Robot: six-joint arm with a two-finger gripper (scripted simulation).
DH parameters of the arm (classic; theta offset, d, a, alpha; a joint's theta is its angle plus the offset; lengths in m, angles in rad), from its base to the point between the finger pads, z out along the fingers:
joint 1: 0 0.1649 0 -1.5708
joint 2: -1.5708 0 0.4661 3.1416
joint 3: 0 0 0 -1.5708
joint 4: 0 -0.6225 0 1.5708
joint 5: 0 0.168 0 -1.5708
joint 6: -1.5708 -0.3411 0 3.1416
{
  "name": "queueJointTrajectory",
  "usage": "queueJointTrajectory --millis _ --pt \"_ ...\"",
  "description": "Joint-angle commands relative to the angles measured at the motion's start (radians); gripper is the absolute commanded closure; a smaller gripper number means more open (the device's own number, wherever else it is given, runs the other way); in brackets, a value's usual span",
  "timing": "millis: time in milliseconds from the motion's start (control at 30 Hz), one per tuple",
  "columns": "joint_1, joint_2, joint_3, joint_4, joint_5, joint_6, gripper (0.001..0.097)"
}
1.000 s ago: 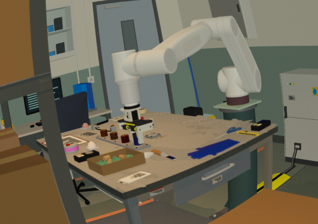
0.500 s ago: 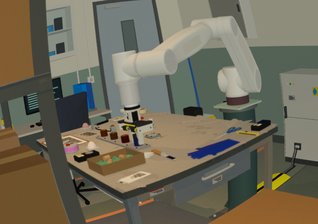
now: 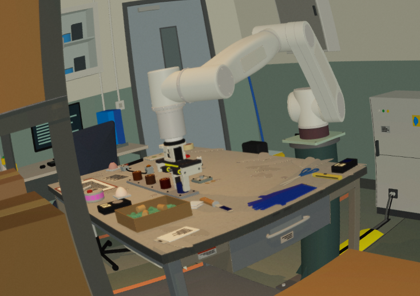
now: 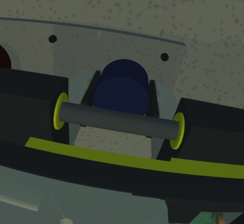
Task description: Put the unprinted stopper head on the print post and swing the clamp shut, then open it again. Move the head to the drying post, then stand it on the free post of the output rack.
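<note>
On the grey rack plate [image 3: 162, 186] near the middle of the table, the dark blue stopper head [image 4: 122, 88] stands at the plate's right end, and my gripper [image 3: 179, 184] reaches straight down over it. In the wrist camera my two fingers sit against the head's left and right sides, gripping it. Three brown stopper heads [image 3: 151, 179] stand in a row on the same plate to the left. The post under the blue head is hidden by it. A small fixture [image 3: 201, 179] sits just right of the plate.
A cardboard box [image 3: 153, 213] with green filler and corks sits in front of the plate. A brush [image 3: 215, 203], a blue glove [image 3: 281, 197] and scissors [image 3: 301, 174] lie to the right. A pink tape roll [image 3: 94, 195] and a white egg shape [image 3: 120, 192] sit left.
</note>
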Motion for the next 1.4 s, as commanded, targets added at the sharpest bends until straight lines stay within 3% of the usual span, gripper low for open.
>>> queueJointTrajectory --millis 0,67,933,1367 --pt "0.000 -0.001 0.001 0.000 0.000 0.000 0.0943" --pt "0.000 -0.001 0.001 0.000 0.000 0.000 0.0938" --pt "0.000 -0.001 0.001 0.000 0.000 0.000 0.0423" --pt "0.000 -0.001 0.001 0.000 0.000 0.000 0.0423"
